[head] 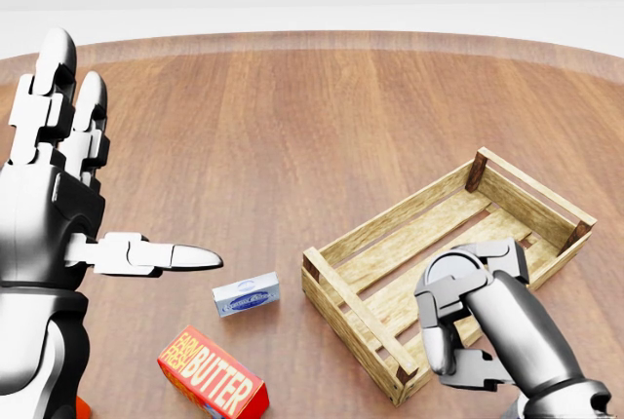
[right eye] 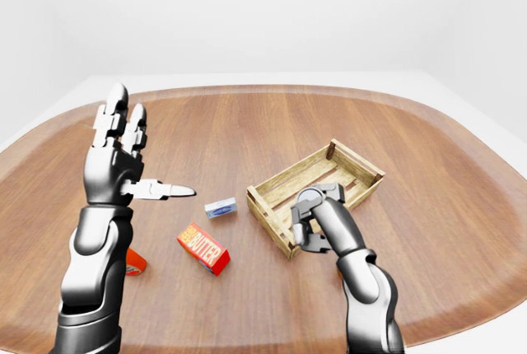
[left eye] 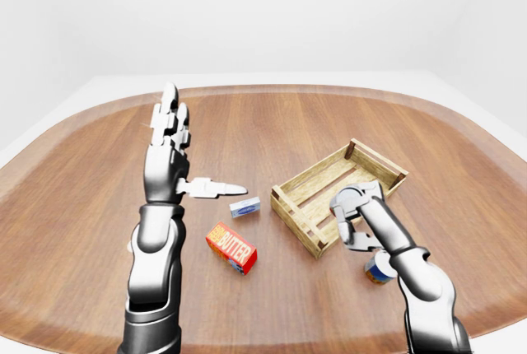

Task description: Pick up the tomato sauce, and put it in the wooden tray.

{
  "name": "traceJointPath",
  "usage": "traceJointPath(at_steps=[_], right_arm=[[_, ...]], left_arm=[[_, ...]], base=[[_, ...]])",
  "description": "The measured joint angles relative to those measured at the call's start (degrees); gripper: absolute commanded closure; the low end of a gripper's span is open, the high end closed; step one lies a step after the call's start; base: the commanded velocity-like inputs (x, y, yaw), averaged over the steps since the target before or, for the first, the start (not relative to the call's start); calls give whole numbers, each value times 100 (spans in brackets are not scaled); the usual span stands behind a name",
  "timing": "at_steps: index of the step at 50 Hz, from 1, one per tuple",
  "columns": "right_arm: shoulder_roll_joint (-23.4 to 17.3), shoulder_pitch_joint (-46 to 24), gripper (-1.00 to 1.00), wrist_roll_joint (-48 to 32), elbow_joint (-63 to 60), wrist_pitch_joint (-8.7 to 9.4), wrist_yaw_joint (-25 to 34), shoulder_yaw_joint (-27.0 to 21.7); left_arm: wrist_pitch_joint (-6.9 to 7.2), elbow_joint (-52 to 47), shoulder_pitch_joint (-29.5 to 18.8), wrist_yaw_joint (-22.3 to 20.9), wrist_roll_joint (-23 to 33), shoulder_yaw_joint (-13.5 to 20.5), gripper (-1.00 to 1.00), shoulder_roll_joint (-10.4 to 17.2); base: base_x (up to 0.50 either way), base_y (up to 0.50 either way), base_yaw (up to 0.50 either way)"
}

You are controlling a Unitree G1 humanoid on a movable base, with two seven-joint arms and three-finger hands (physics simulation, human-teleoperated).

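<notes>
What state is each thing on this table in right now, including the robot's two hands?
Left hand: raised, fingers spread open, holding nothing.
Right hand: fingers curled, over the tray's near corner, holding the tomato sauce.
Wooden tray: upright, nothing inside.
Can: standing on the table by the right arm, outside the tray, mostly hidden.
Butter box: lying flat, closed.
Small blue-and-white box: lying flat, closed.

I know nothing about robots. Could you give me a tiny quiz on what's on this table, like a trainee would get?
1. True or false: the wooden tray already holds something.
2. Which lies nearest the butter box? A) the wooden tray B) the small blue-and-white box C) the can
3. Fill in: the left hand is raised with its fingers ____.

Key: 1 false; 2 B; 3 open
</notes>
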Motion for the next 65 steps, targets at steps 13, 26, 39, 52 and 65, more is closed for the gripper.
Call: traceJointPath(at_steps=[13, 26, 39, 52, 65], right_arm=[[-313, -1301, 100, 70, 958, 0, -266, 68], [-657, -2869, 100, 289, 3362, 0, -1168, 161], [-897, -4369, 100, 602, 6959, -251, -2453, 296], [-951, -5199, 100, 811, 9354, -633, -3295, 366], [-944, -5451, 100, 896, 10244, -661, -3645, 292]], left_arm=[[0, 5, 1, -3, -2, -4, -100, -5], [0, 7, -6, -1, -7, 0, -100, -1], [0, 12, -12, -3, -9, 6, -100, 4], [0, -9, -8, -8, -10, 10, -100, 8], [0, -25, -7, -13, -14, 14, -100, 9]], base=[[0, 0, 0], [0, 0, 0], [0, 0, 0], [0, 0, 0], [0, 0, 0]])
